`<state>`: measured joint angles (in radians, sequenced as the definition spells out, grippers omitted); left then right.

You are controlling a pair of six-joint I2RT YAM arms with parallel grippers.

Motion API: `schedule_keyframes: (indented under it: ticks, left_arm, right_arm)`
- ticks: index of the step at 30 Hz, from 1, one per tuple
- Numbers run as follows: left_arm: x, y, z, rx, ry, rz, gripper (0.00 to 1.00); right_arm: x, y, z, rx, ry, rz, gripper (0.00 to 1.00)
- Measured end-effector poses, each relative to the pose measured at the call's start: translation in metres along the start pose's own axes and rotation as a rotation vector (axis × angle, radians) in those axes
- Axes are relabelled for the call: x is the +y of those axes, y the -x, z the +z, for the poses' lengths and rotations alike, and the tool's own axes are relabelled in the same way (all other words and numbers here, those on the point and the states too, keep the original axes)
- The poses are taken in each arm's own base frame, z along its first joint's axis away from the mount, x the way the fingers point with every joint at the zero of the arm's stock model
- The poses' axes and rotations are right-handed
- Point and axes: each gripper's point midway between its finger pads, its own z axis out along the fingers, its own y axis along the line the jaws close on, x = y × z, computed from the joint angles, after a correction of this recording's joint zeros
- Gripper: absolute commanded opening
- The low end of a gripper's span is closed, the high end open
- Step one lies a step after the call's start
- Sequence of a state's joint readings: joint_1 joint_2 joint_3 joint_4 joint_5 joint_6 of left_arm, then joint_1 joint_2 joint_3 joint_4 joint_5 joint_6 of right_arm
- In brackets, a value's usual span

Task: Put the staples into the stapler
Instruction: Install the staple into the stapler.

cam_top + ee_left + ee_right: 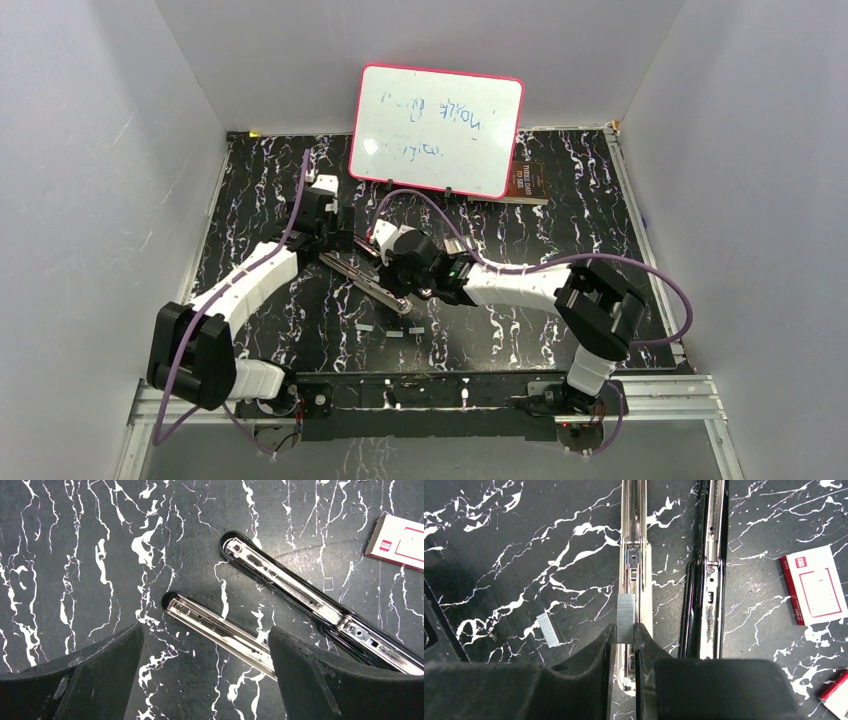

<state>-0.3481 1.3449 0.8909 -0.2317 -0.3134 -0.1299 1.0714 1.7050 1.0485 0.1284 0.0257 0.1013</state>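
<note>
The right hand point(625, 641) pinches a short strip of staples point(626, 615) between nearly closed fingers point(601, 655). The silvery strip is poised directly over the shiny rail point(634, 555) of one stapler point(362, 280); whether strip and rail touch cannot be told. Two staplers lie swung open, a silvery one and a black one point(711, 580) stretched side by side on the black, white-veined surface point(499, 555). The left hand point(205, 680) hovers above the rounded ends of both staplers, its fingers point(95, 675) spread wide and gripping nothing. A second strip point(548, 629) lies loose on the surface to the left of the rail, apart from it. A small white box with a red label point(816, 585) rests to the right of the staplers. A whiteboard point(437, 130) stands propped at the back.
</note>
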Motion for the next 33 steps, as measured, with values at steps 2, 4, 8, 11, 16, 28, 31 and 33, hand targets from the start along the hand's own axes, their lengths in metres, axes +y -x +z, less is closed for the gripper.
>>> schedule_keyframes:
  ticks: [2, 4, 8, 11, 16, 28, 31, 33]
  left_arm:
    - [-0.001, -0.001, -0.003, -0.008, -0.009, 0.001, 0.94]
    - [-0.001, -0.001, -0.005, -0.013, -0.011, -0.002, 0.94]
    - [-0.002, -0.002, -0.005, -0.008, -0.016, -0.022, 0.93]
    - [-0.004, -0.006, -0.005, 0.009, -0.024, -0.057, 0.91]
    - [0.004, -0.023, -0.003, 0.062, -0.008, -0.116, 0.86]
    - [0.007, -0.027, -0.002, 0.079, -0.005, -0.141, 0.81]
    - [0.006, -0.027, -0.002, 0.079, -0.007, -0.141, 0.81]
    - [0.006, -0.027, -0.002, 0.079, -0.007, -0.141, 0.81]
  right_arm:
    - [0.001, -0.004, 0.001, 0.000, -0.009, -0.004, 0.00]
    - [0.001, -0.009, 0.002, 0.000, -0.018, -0.006, 0.00]
    - [-0.001, -0.022, 0.002, 0.018, -0.037, -0.002, 0.00]
    - [-0.004, -0.028, 0.002, 0.026, -0.054, 0.003, 0.00]
    - [-0.007, -0.027, 0.002, 0.020, -0.069, 0.003, 0.00]
    - [-0.004, -0.027, 0.002, 0.017, -0.079, 0.041, 0.00]
    - [0.000, -0.024, 0.002, 0.011, -0.088, 0.057, 0.00]
    - [0.003, -0.022, 0.002, 0.007, -0.090, 0.062, 0.00]
